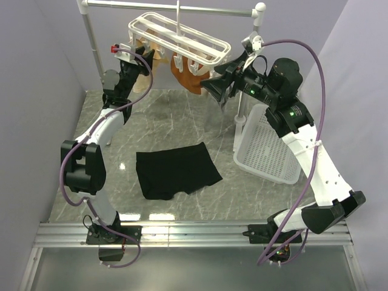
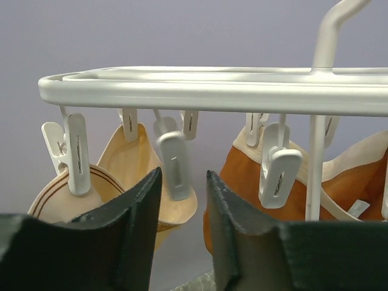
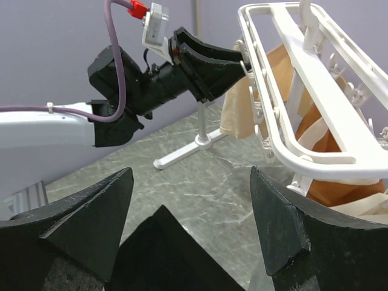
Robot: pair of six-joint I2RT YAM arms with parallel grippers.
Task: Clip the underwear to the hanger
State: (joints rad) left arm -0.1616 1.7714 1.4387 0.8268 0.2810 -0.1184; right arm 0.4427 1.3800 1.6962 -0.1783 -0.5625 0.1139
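Up back, on the rail (image 1: 176,7), the hanger (image 1: 182,35). Nearer, flat on the table (image 1: 182,121), the underwear (image 1: 176,171). Right of that, the basket (image 1: 267,151). At the hanger's left end, the left gripper (image 1: 144,51); at its right, the right gripper (image 1: 213,88).

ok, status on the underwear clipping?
Left gripper open, at hanger clips. Right gripper open, empty. Underwear flat on table, ungripped. Tan garment, orange garment already clipped.

Tan garments (image 2: 136,163) hang beside an orange garment (image 2: 239,188) (both clipped up).
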